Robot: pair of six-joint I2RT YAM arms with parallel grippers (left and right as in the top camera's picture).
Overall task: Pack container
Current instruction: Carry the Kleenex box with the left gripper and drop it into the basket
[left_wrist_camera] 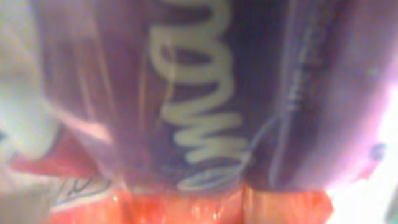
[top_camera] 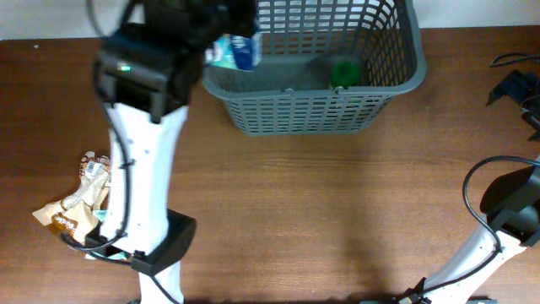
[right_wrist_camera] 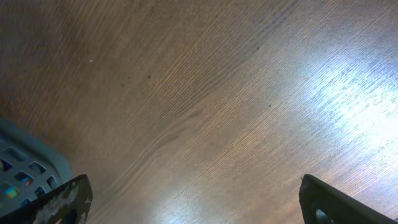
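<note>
The container, a large dark grey lattice basket [top_camera: 312, 110], stands at the back middle of the table. My left gripper [top_camera: 215, 38] hangs over the basket's left end, shut on a purple and red snack packet [top_camera: 234, 52]. In the left wrist view the purple and red packet [left_wrist_camera: 205, 112] fills the whole frame, blurred, and hides the fingers. My right gripper [right_wrist_camera: 193, 199] is open and empty over bare table, with a corner of the basket [right_wrist_camera: 25, 162] at its lower left.
A green-lidded jar [top_camera: 344, 72] lies inside the basket at the right. Several snack packets [top_camera: 80, 203] lie in a heap at the left edge of the table by my left arm's base. My right arm [top_camera: 506, 211] sits at the lower right. Black cables [top_camera: 515, 84] lie at the far right.
</note>
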